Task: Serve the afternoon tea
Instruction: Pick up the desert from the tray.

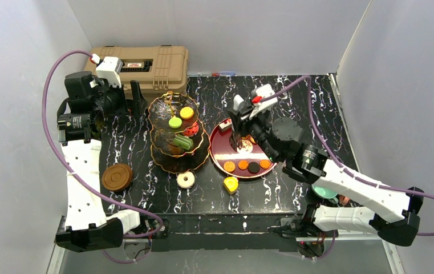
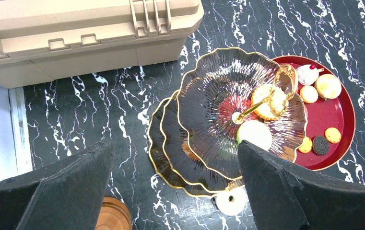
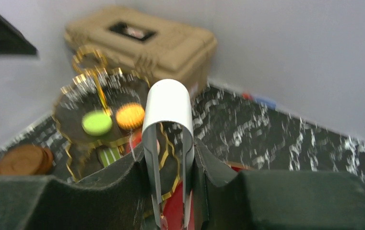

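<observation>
No writing can be read: the tan case at the far left carries a small dark and red label on its lid, too small to make out.

The left arm stretches up the left side of the table, its wrist bent inward beside the case. The left gripper hangs with its jaws spread fully apart and empty, above the table beside the three-tier stand. By that arm's forearm a stack of brown saucers rests on the black, white-veined table top.

The stand is left of centre, gold rims scalloped. A green macaron and a yellow one lie on its top tier, and a striped green cake on a lower one. In front of it a pale donut and a yellow cake lie on the table.

Next comes a red tray with a row of orange biscuits and one black one near its front rim. The right arm reaches in from the right, elbow low, wrist over the tray. The right gripper is partly closed on the handles of white tongs, tips pointing down at the tray; whether they pinch a sweet I cannot tell. A teal cup shows under that arm.

Plain pale grey walls close in the sides and back.
</observation>
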You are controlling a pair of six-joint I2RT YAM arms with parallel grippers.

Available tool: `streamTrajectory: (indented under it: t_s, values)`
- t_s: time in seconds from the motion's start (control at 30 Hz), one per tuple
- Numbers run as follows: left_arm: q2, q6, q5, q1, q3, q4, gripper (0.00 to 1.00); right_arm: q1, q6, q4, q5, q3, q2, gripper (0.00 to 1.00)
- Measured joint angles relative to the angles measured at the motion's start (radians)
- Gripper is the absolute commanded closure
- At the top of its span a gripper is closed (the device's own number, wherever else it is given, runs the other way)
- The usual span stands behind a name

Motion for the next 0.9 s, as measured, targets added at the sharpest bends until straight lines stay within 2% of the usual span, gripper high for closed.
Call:
streamTrajectory:
  t_s: [0.3, 0.53, 0.73, 0.9]
  values:
    - [0.000, 0.003, 0.001, 0.000, 0.000, -0.001, 0.01, 0.000, 0.104, -0.088, 0.060, -0.249, -0.121, 0.72]
    - [0.000, -0.001, 0.004, 0.000, 0.000, -0.001, 0.01, 0.000, 0.151, -0.077, 0.072, -0.359, -0.124, 0.62]
    - [0.002, -0.001, 0.004, 0.000, 0.000, -0.001, 0.01, -0.018, 0.161, -0.036, 0.072, -0.401, -0.099, 0.52]
    - [0.005, -0.001, 0.004, 0.000, 0.000, -0.001, 0.01, -0.072, 0.164, 0.048, 0.038, -0.401, -0.030, 0.51]
